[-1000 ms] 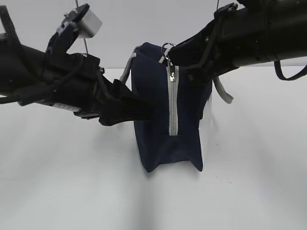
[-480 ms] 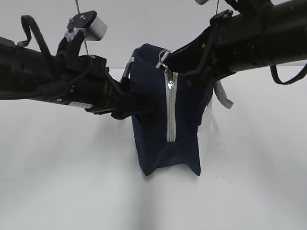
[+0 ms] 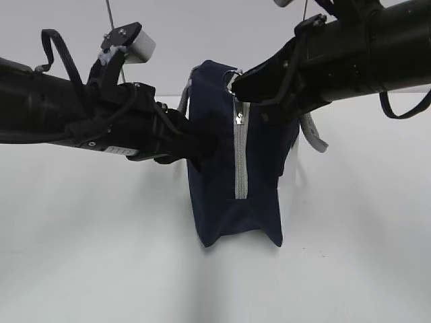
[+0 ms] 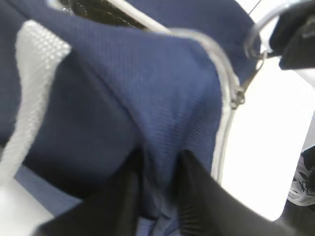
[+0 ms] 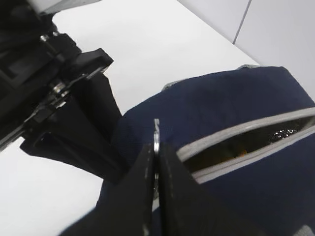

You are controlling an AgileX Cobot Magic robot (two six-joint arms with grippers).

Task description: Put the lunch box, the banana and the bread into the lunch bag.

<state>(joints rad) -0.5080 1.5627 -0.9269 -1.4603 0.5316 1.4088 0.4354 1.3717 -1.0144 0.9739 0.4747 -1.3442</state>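
So the lunch bag (image 3: 236, 175) is the anchor here, standing upright mid-surface (image 3: 94, 256), w/ one narrow end facing the exterior cam. Its grey zipper (image 3: 240, 151) runs vertically down that end and then along the top, so the zip's long axis on top goes away from the cam, front to back.

Left gripper (image 4: 160, 194) comes in from the bag's left side, about mid-height, and is pinching a fold of the navy fabric between its fingers, clenched on cloth afaict. That's the brace.

Right gripper (image 5: 156, 189) sits at the bag's top front corner, coming in from the right side, jaws fully clamped on the metal ring pull (image 5: 156, 142). So right arm is the one on the pull, left is just the anchor.

Top slot is partly open in the right wrist view, something dark/shiny w/ a bit of orange inside, can't tell what. Lunch box, banana, bread: none visible outside the bag, prob inside but can't confirm.

Imo next move = drag the pull along the zip line while left holds the bag steady. Risk: bag tips or fabric slips.
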